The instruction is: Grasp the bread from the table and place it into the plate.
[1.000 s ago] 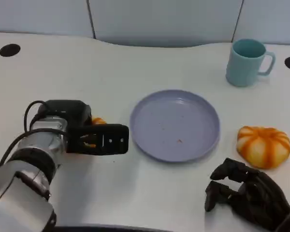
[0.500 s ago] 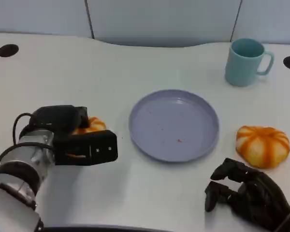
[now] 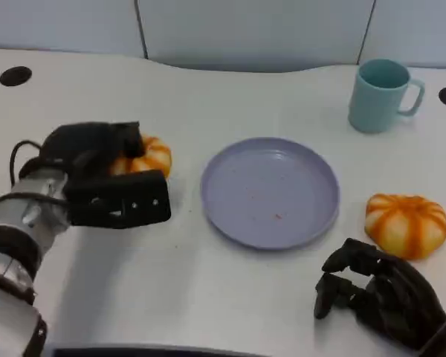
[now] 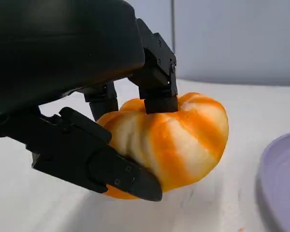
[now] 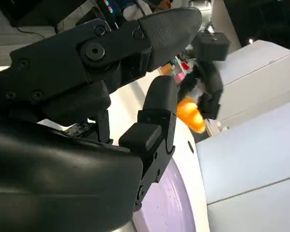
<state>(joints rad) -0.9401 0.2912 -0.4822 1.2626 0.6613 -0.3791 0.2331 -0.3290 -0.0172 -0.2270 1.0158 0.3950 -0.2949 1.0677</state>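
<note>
White counter point(image 3: 208, 89) spreads under both arms: at its near edge on the right, the right robot hand point(image 3: 375, 294) rests with fingers curled in on nothing, a second bread roll point(image 3: 405, 224) just beyond it. On the left, the left robot hand point(image 3: 104, 175) is clenched around the orange-striped bread point(image 4: 174, 137), fingers over its top and thumb beneath, beside the purple plate point(image 3: 270, 192) at the counter's middle. Toward the far right corner stands a teal mug point(image 3: 381, 95).
</note>
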